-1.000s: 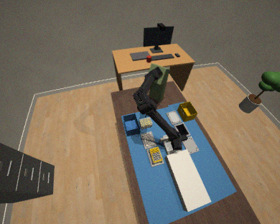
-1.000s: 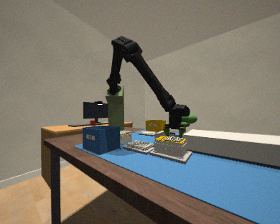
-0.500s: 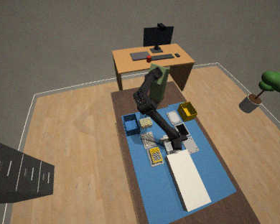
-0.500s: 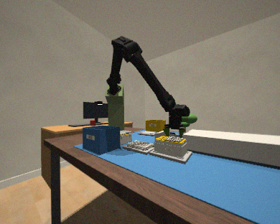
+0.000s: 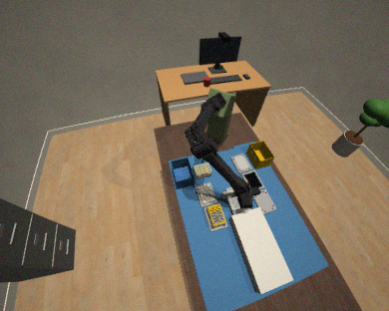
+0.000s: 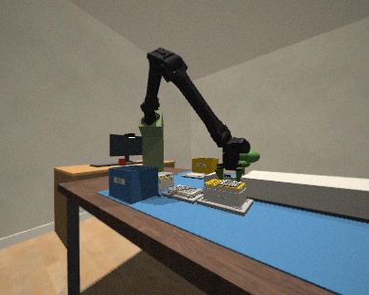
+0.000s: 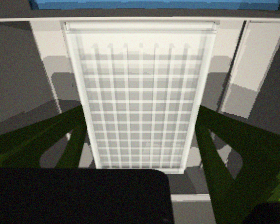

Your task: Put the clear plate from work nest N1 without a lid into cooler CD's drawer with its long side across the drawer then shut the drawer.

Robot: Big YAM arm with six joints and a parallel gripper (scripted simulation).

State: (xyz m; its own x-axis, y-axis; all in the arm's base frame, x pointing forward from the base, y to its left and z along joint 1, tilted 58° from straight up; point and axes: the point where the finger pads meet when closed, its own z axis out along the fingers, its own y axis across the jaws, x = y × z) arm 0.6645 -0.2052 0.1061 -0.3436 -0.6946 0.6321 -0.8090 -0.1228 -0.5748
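Clear plate (image 7: 141,97) gripped between the green fingers, one on each long edge.

Fingers stand wide yet clamped on the plate's short span (probably so its long side can go across the cooler's (image 5: 261,249) drawer). Plate lies level between them, over pale grey surfaces beneath; whether it has left its nest I cannot tell. Blue desk (image 7: 141,4) mat shows beyond the fingertips.

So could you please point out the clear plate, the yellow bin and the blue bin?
clear plate (image 7: 141,100), wrist view, middle of its well grid.
yellow bin (image 5: 266,158), top view, its near wall.
blue bin (image 6: 130,184), exterior view, its front wall.
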